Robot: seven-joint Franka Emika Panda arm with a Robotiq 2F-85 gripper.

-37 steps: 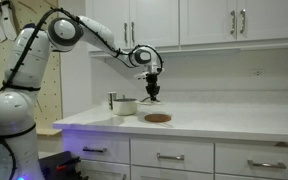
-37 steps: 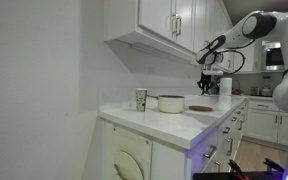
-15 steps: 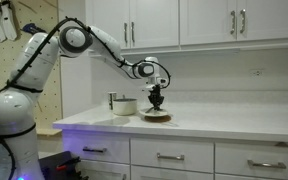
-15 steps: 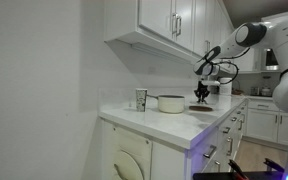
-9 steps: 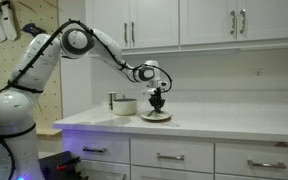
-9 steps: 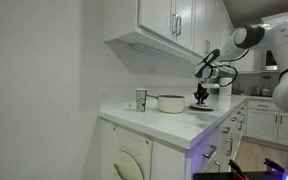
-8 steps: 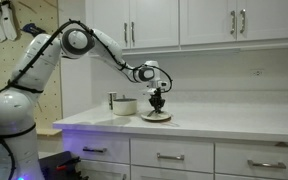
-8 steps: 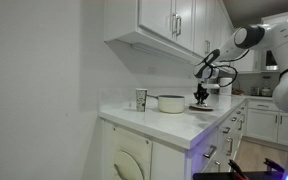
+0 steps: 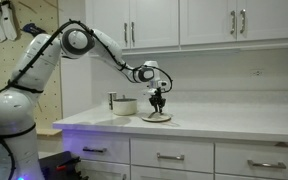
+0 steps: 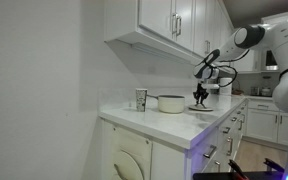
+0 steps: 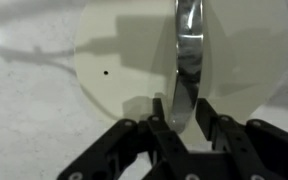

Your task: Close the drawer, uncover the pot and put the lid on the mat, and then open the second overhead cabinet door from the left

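- Lid (image 11: 134, 55) placement was the change I recorded: a couple of seconds earlier it had hung from the end effector (image 9: 159, 103), well above the desk (image 9: 234, 122). At this moment it lay flat over the mat (image 9: 158, 119).
- In an exterior view the mat showed only as a thin edge under the lid. In the wrist view the lid hid it completely.
- The end effector stood low over the lid. In the wrist view its fingers (image 11: 161, 115) flanked the lid's silvery handle (image 11: 187, 50) at a narrow spacing.
- I could not tell whether the fingers were pinching the handle or had just parted from it. I judged that a release was starting.
- The pot (image 9: 125, 105) stood uncovered on the desk just beside the mat, apart from the lid.
- The drawer (image 9: 170, 152) fronts under the desk all sat flush, so I took that step as done.
- The second overhead cabinet door (image 9: 154, 22) was shut and untouched.
- Judgement: with the lid on the mat, the middle step was all but finished. What remained was to free the handle, lift clear without dragging the lid off the mat, and reach up to the door's bar handle.
- Risk noted: a finger catching the handle on the way up could shift the lid.
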